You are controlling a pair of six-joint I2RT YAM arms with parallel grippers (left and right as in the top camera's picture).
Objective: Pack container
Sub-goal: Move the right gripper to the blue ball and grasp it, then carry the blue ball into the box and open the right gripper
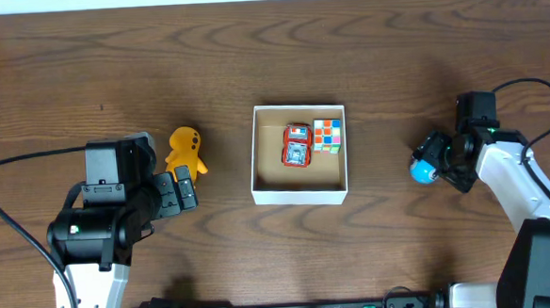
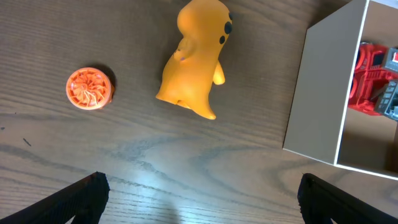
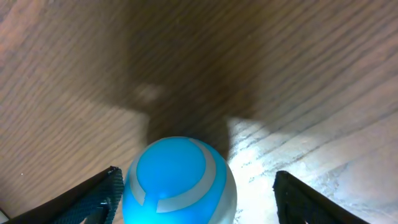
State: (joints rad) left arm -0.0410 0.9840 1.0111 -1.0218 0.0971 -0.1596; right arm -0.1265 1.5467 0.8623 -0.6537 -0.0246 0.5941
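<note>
Two claws sit over the wooden table (image 1: 63,71), one at each side. The left claw (image 2: 202,186) has its jaws spread wide with nothing between them; in its wrist view only bare wood lies in the gap. Just beyond its fingertips a yellow figure (image 2: 194,62) lies on the table, and a small orange disc (image 2: 90,88) rests apart from it, on its other side from the box. Past the figure stands the white wall of the container (image 2: 317,87), not touching it.

The right claw (image 3: 198,180) is also spread. A blue ball (image 3: 180,177) with pale bands sits between its fingers (image 3: 93,199), close against one and clear of the other, so it is not clamped.

Farther in, seen from overhead, the container (image 1: 256,160) stands upright in the middle of the table, between the two arms. Inside it, toward the far wall, a red toy car (image 1: 296,145) lies just beside a colour cube (image 1: 327,134) in the far right corner.
</note>
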